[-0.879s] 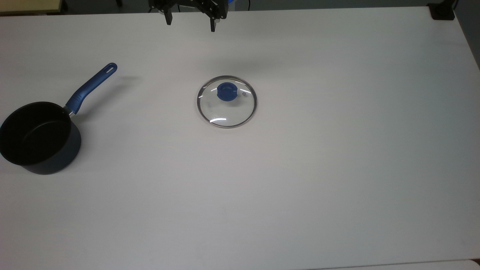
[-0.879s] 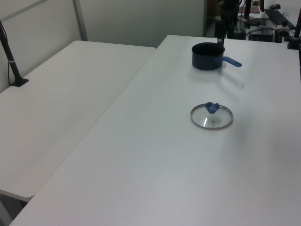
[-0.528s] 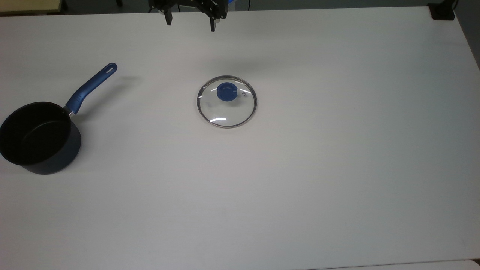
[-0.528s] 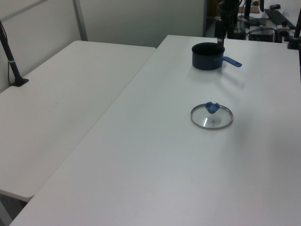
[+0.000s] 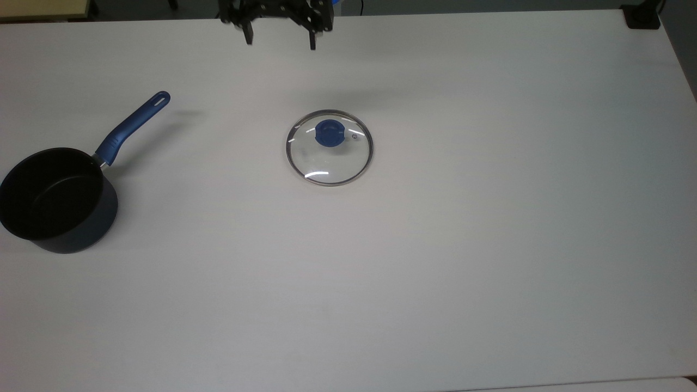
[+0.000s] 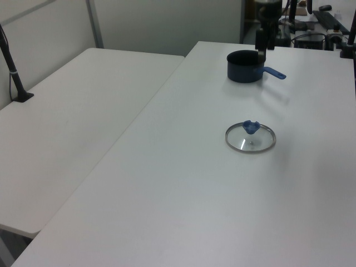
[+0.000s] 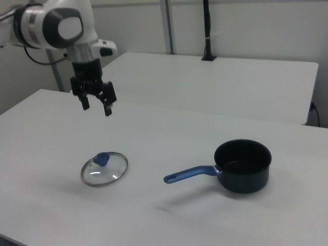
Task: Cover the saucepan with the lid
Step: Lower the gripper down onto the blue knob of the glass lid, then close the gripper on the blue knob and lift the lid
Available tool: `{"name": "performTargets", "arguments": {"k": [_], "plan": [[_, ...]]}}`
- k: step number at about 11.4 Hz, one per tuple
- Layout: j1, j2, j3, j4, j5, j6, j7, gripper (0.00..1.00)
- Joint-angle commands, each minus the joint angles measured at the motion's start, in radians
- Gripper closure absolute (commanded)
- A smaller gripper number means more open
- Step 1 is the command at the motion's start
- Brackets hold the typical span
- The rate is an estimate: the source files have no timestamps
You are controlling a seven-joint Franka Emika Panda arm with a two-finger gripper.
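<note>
The lid [image 5: 329, 163], clear glass with a metal rim and a blue knob [image 5: 329, 133], lies flat near the table's middle, also seen as lid [image 6: 250, 139] and lid [image 7: 104, 170]. The saucepan [image 5: 54, 198] stands upright and empty at the top view's left edge, its long blue handle [image 5: 133, 127] pointing up and to the right. It appears again as saucepan [image 6: 243, 67] and saucepan [image 7: 242, 165]. My gripper [image 5: 281, 43] hangs open and empty above the table beyond the lid, fingers pointing down; it is also seen as gripper [image 7: 96, 109] and gripper [image 6: 261, 53].
A white table [image 5: 490, 245] carries both objects. A second white table [image 6: 72, 111] adjoins it on the left view's left, with a black post [image 6: 14, 67] clamped at its edge. A black clamp [image 5: 642, 16] sits at the top view's upper right corner.
The gripper has shifted slightly toward the lid in the top view, still open. Lid and saucepan have not moved.
</note>
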Motion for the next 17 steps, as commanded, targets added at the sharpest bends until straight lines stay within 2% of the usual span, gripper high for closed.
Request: {"name": "performTargets", "arguments": {"k": [1,4,10,13,15,17], "plan": [[0.040,0.032,0.002,-0.143,0.021,0.128,-0.033,0.00],[0.080,0.086,0.002,-0.254,0.017,0.301,-0.033,0.00],[0.103,0.198,0.002,-0.268,0.011,0.412,-0.016,0.00],[0.113,0.219,0.002,-0.268,0.010,0.418,-0.018,0.18],[0.119,0.226,0.002,-0.267,0.008,0.418,-0.022,0.42],[0.116,0.222,0.002,-0.265,0.010,0.444,-0.026,0.51]]}}
